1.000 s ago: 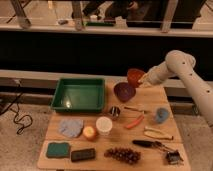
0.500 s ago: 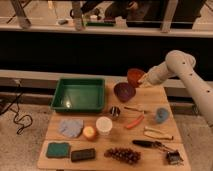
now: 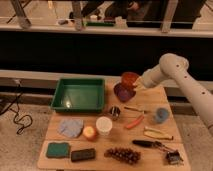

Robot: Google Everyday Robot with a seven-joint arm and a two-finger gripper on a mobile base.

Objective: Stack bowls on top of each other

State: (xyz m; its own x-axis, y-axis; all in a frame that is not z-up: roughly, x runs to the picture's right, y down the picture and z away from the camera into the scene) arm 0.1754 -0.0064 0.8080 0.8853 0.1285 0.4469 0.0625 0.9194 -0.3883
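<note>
The tool (image 3: 138,85) sits at the far edge of the tabletop (image 3: 156,96), toward the right corner, pressed against the right side of the orange bowl (image 3: 130,78). Whether it grips the rim, I cannot tell. That bowl appears raised and tilted, just behind and above the purple bowl (image 3: 121,93), which rests on the tabletop near the far edge, beside the green tray (image 3: 77,107).

The step in hand looks like nesting the orange bowl into the wider purple one. To do it well, centre the orange bowl over the purple one, level it, then lower straight down until it seats. Let go only once it rests. Avoid nudging the purple bowl toward the tray.
</note>
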